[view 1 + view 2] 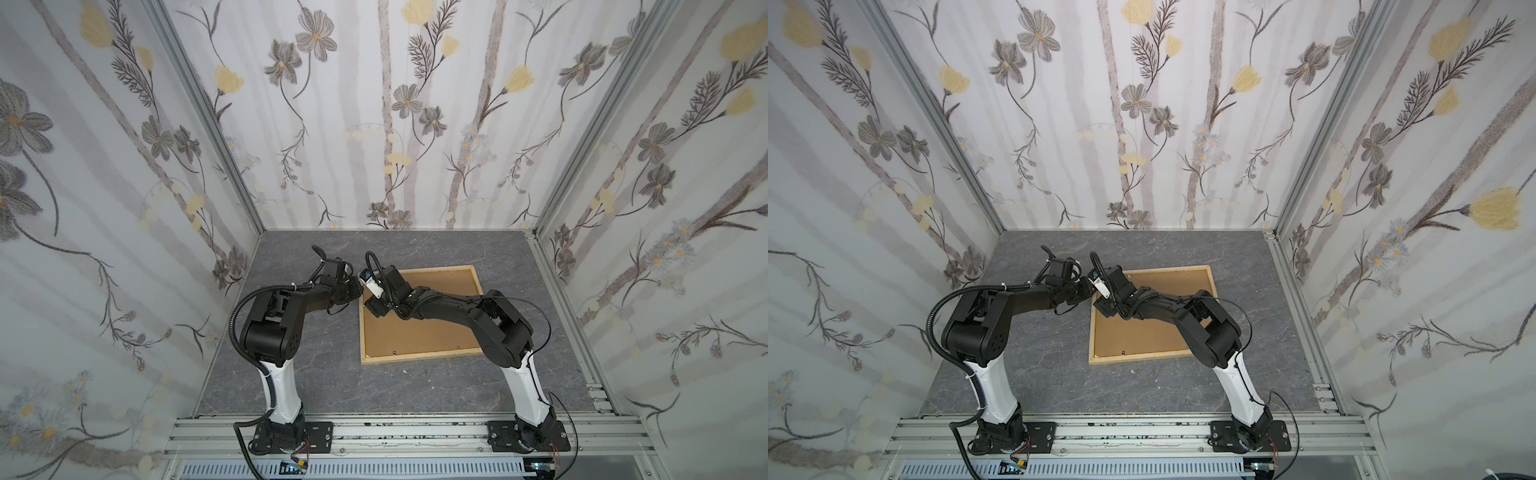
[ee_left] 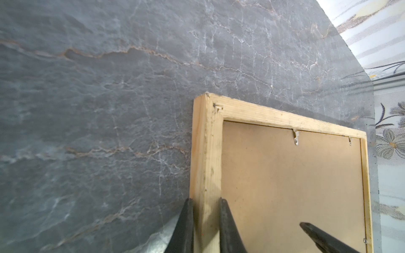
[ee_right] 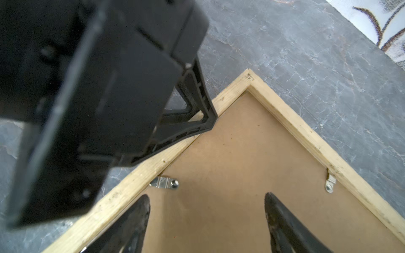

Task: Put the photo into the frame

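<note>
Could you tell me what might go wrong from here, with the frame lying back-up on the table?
1. The left gripper is shut on one thin strip of the frame; lifting there could twist the frame or let it slip.
2. The right gripper hangs open over the backing panel, close to the left one; they might collide.
3. A metal tab overlaps the panel's edge, so prying could bend the panel.

A grey marbled counter [image 1: 415, 390], veined in white and rust, is closed in on three sides by walls [image 1: 415, 124] papered with pale stripes, grey flowers and yellow blooms. Aluminium posts [image 1: 206, 112] run up both back corners, and a slotted aluminium rail [image 1: 395, 434] edges the open side. The light is soft and even.
</note>
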